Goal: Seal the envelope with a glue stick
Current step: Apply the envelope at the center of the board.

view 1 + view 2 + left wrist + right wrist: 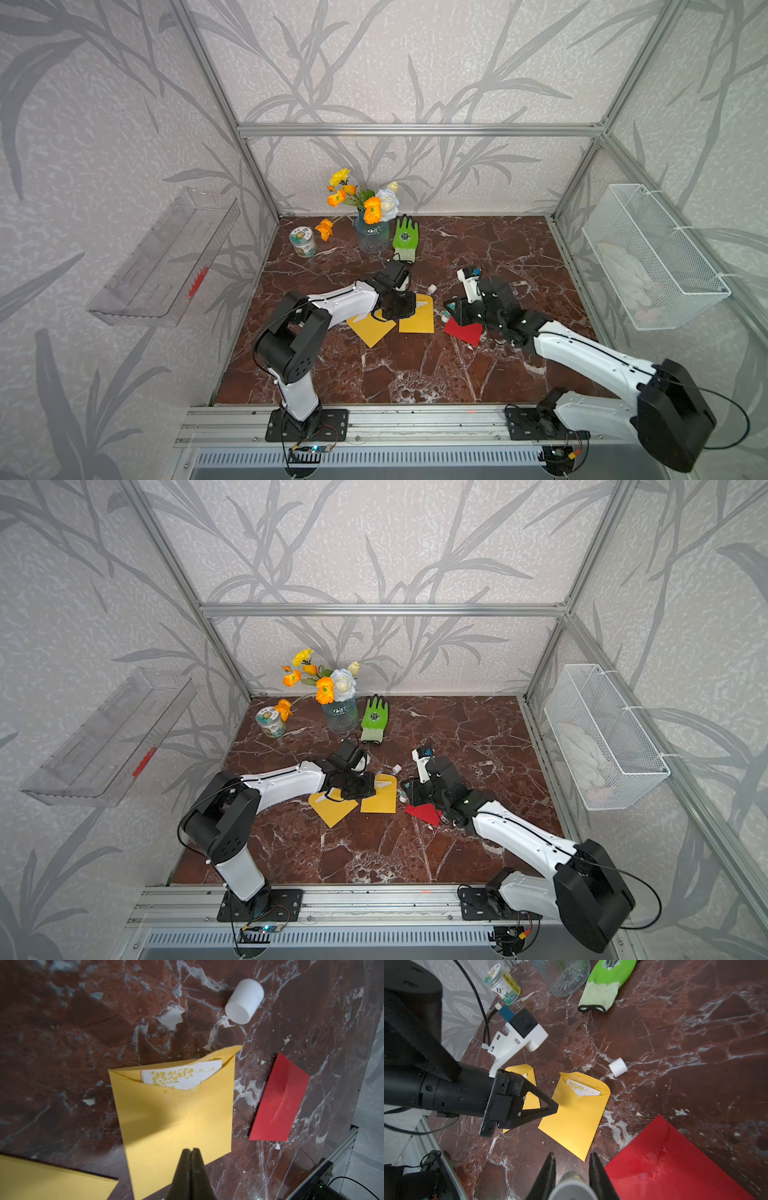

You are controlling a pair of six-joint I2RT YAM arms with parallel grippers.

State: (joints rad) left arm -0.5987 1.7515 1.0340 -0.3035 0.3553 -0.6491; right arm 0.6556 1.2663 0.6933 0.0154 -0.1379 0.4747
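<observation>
Top views: my right gripper (451,311) is clamped round the glue stick (446,317), just right of the yellow envelope (417,323). My left gripper (404,308) sits over that envelope's left side. The stick's loose cap (432,287) lies on the table (498,249) just beyond the envelope's far end. Left wrist view: left gripper (190,1150) has its fingertips pressed together with nothing between them, at the envelope's (176,1118) edge; contact with the paper cannot be told. Flap open at the far end, card (182,1077) showing. Right wrist view: glue stick (571,1185) lies along my fingers (551,1165), envelope (577,1113) ahead to the left. Its long axis runs near to far, mouth at the far end. Judgement: my right arm carries the glue, and the stick must travel left and far to reach the flap.
</observation>
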